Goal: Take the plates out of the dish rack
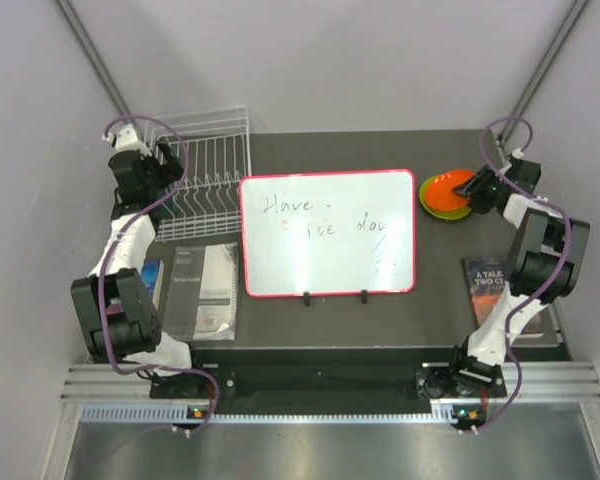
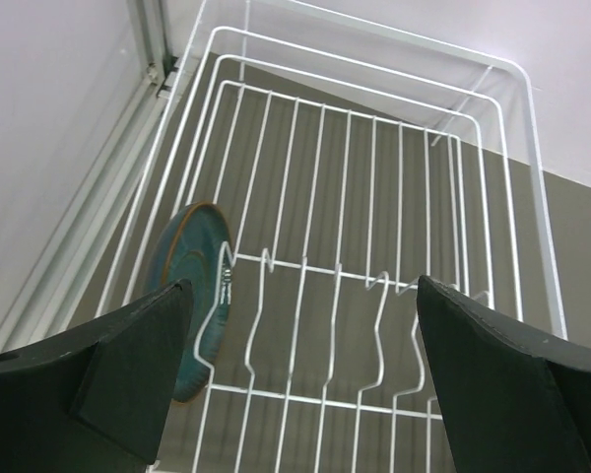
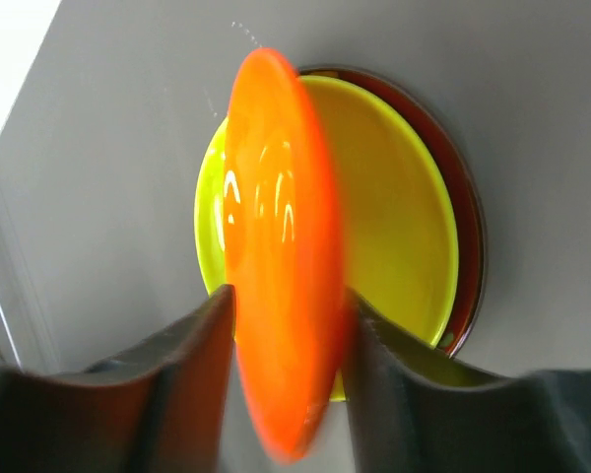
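The white wire dish rack (image 1: pixel 215 165) stands at the back left. In the left wrist view a teal-blue plate (image 2: pixel 189 286) stands on edge in the left slots of the rack (image 2: pixel 374 177). My left gripper (image 2: pixel 305 365) is open above the rack, with the teal plate beside its left finger (image 2: pixel 128 365). At the back right, my right gripper (image 3: pixel 286 345) is opening to let go of an orange plate (image 3: pixel 281 266), on edge just above a lime green plate (image 3: pixel 399 227) that lies on a red plate (image 3: pixel 470 246). The stack also shows in the top view (image 1: pixel 445 195).
A whiteboard (image 1: pixel 328 232) with writing lies in the middle of the table. Booklets (image 1: pixel 202 290) lie at the front left and a dark book (image 1: pixel 490 285) at the front right. Walls close in behind and on both sides of the table.
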Tool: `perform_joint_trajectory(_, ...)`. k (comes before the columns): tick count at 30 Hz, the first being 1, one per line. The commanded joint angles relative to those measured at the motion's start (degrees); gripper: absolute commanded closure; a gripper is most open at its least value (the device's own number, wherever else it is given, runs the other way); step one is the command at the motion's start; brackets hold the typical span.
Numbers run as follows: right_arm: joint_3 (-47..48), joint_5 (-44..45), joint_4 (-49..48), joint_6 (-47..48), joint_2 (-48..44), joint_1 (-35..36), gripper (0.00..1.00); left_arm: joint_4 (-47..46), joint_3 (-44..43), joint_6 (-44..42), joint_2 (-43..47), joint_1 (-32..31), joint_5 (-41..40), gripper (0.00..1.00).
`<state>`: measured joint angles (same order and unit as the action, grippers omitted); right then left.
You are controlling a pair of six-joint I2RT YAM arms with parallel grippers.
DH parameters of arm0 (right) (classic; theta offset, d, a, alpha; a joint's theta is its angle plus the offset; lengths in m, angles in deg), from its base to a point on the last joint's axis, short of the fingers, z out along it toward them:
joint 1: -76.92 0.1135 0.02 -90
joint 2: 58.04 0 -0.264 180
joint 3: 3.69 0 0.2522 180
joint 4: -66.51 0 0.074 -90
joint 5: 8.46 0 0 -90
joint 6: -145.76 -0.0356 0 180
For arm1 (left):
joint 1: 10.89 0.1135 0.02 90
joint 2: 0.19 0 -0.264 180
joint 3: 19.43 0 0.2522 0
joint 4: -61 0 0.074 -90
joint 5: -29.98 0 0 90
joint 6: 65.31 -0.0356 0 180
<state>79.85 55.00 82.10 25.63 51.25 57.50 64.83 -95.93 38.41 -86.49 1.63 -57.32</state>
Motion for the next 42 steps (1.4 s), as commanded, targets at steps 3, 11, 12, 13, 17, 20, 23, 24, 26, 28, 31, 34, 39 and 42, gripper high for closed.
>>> perform_joint_trajectory(3, 4.14, -0.35, 3.18, 3.32, -1.63, 0.17, 0.37, 0.00, -0.28, -2.38, 1.05, 0.85, -2.17, 0.01)
perform_joint_trajectory(11, 9.93, 12.82, 17.14, 12.01, -4.79, 2.63, 0.29, 1.14, -1.42, -3.08, 0.70, 1.02, -5.24, 0.01)
perform_joint_trajectory(12, 10.29, 15.62, 18.64, 12.63, -5.05, 3.42, 0.29, 1.32, -1.51, -3.08, 0.70, 1.02, -5.51, 0.01)
perform_joint_trajectory(13, 10.90, 16.69, 19.61, 13.25, -5.23, 3.68, 0.29, 1.32, -1.59, -3.34, 0.52, 1.11, -5.69, 0.01)
perform_joint_trajectory(17, 10.99, 20.66, 20.50, 14.75, -6.11, 5.01, 0.28, 2.11, -1.95, -4.05, 0.17, 1.11, -7.79, 0.01)
perform_joint_trajectory(20, 11.78, 18.11, 20.14, 14.66, -4.71, 5.01, 0.28, 2.46, -2.21, -4.40, -0.27, 1.55, -8.59, 0.01)
perform_joint_trajectory(23, 13.45, 17.58, 21.64, 14.92, -2.87, 5.27, 0.28, 3.17, -2.65, -4.66, -0.71, 1.72, -8.85, 0.01)
perform_joint_trajectory(24, 14.15, 18.54, 22.25, 15.19, -2.60, 5.62, 0.28, 3.34, -2.82, -4.66, -0.80, 1.73, -9.03, 0.01)
perform_joint_trajectory(26, 14.68, 19.86, 23.48, 15.36, -2.07, 5.80, 0.28, 3.43, -2.83, -4.66, -0.71, 1.90, -9.11, 0.01)
perform_joint_trajectory(28, 14.69, 21.44, 24.10, 15.45, -2.24, 5.97, 0.28, 3.43, -2.74, -4.58, -0.80, 2.16, -9.03, 0.01)
perform_joint_trajectory(31, 14.69, 22.68, 24.80, 15.98, -2.59, 6.06, 0.28, 3.43, -3.09, -4.31, -1.41, 2.43, -8.68, 0.01)
perform_joint_trajectory(34, 14.33, 22.85, 24.81, 16.24, -2.95, 5.97, 0.28, 3.43, -3.35, -4.14, -2.03, 2.69, -8.68, 0.01)
perform_joint_trajectory(39, 11.79, 22.15, 22.53, 16.16, -5.75, 6.15, 0.28, 3.52, -3.88, -4.57, -2.90, 2.96, -10.08, 0.01)
perform_joint_trajectory(42, 10.30, 21.01, 21.38, 15.54, -7.60, 6.15, 0.28, 3.17, -3.53, -5.36, -3.43, 3.04, -13.24, 0.02)
